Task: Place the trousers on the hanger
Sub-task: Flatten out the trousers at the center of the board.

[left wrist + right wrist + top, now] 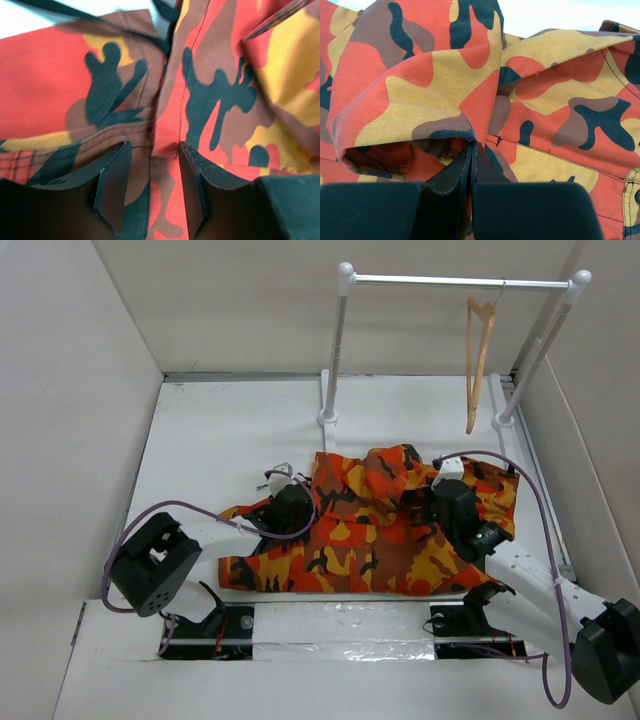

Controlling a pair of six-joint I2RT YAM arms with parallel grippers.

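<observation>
The trousers (pixel 380 535) lie crumpled on the white counter (pixel 230 430), spread across the space between the two arms and just in front of the white tube rack (pixel 450 281), their upper left corner near the foot of the rack's left post. The cloth is bunched into a raised hump near the middle of its far edge and lies flatter toward the near edge. The hanger (pixel 480 360) hangs by its thin hook from the right end of the rack's top rail, turned nearly edge-on to the overhead camera, well apart from the trousers and bare of cloth. The left pincer (pixel 290 502) sits low at the left edge of the trousers; in its wrist view the left pincer (pixel 155 150) is released, its two dark fingers (pixel 112 175) standing apart with a ridge and seam of the trousers (pixel 215 90) running up through the gap, and neither pad can be seen pressing on the cloth. The right pincer (pixel 442 498) is down on the upper right part of the trousers. In its own wrist view the right pincer (pixel 471 150) is clenched, the fingers brought tight together on a hemmed edge of the trousers (pixel 420 90), and from that pinch a thick fold curls up and over to the left, open like a tube at its near end, while flatter cloth with a stitched seam stretches off to the right.
</observation>
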